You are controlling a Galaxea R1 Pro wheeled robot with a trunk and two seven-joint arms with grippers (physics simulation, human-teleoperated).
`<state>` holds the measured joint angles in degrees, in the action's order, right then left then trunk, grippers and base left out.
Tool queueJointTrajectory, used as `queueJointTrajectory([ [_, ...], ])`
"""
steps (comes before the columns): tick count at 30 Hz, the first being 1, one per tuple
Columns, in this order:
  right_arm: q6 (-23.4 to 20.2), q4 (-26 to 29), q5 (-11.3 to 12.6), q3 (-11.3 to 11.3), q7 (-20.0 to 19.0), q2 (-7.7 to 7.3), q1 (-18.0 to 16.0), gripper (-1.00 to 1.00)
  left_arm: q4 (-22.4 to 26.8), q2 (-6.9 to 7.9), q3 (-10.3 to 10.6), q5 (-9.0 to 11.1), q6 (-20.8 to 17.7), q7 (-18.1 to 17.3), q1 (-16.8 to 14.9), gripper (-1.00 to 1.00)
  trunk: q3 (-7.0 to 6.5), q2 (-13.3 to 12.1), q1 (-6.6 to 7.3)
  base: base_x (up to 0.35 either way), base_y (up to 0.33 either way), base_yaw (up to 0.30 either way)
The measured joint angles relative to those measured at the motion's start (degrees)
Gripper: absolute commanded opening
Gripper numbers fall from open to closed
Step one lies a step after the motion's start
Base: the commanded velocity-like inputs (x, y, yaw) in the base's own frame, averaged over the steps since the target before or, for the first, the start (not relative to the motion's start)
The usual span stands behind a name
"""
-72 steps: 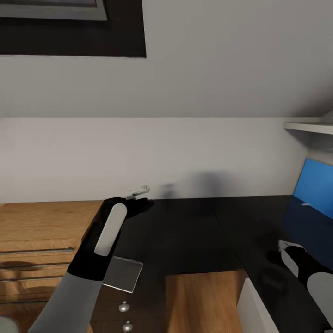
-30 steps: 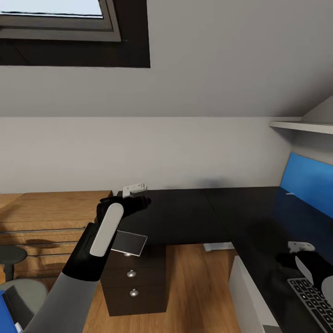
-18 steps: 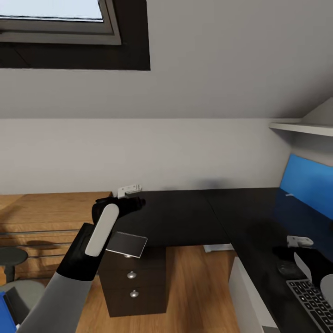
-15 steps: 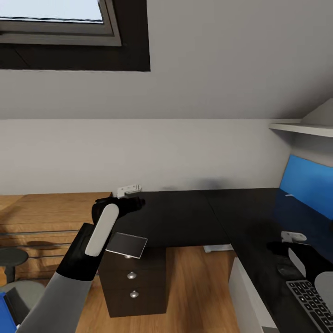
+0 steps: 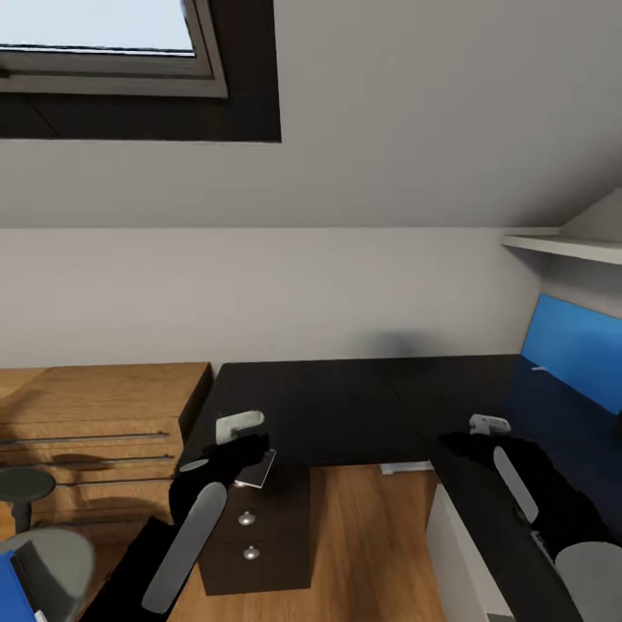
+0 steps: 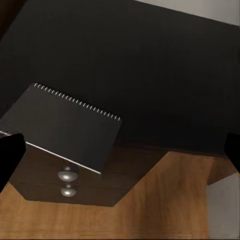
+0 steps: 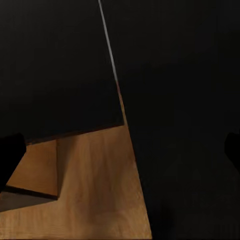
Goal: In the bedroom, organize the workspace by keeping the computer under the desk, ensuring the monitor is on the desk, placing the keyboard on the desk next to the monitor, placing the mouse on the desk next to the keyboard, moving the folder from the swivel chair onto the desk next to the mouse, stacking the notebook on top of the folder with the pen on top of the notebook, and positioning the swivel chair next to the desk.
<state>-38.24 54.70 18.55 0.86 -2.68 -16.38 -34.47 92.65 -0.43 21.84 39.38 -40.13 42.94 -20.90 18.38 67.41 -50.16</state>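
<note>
Dark spiral-bound notebook (image 6: 62,127) overhangs the glossy black desk (image 6: 150,75); both jaws wide.

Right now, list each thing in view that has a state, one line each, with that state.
notebook: closed, flat on the desk's front edge, one corner overhanging the drawers.
drawers: shut.
skylight: appears closed.
left gripper: open, above the notebook, holding nothing.
right gripper: open, over the desk, holding nothing.
dresser: drawers shut.
</note>
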Motion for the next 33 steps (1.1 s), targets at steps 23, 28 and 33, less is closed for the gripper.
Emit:
queueJointTrajectory([
  [23,-3.48,22.04,-0.11,-0.01,7.17,6.69,12.15,1.0,-2.93,8.66,4.0,0.26,18.26,-0.02,13.17,1.0,-4.14,-9.24,5.05,0.0,0.0,0.243],
  [28,-3.42,23.74,-0.2,-0.04,11.29,7.77,12.87,1.0,-3.7,9.55,4.25,0.39,22.83,-0.08,13.24,1.0,-5.04,-11.25,6.15,0.0,0.0,0.181],
  [33,-3.42,24.84,-0.17,-0.07,14.22,7.96,13.06,1.0,-6.03,9.68,6.38,0.43,25.55,0.04,13.24,1.0,-5.94,-13.25,7.25,0.0,0.0,0.025],
])
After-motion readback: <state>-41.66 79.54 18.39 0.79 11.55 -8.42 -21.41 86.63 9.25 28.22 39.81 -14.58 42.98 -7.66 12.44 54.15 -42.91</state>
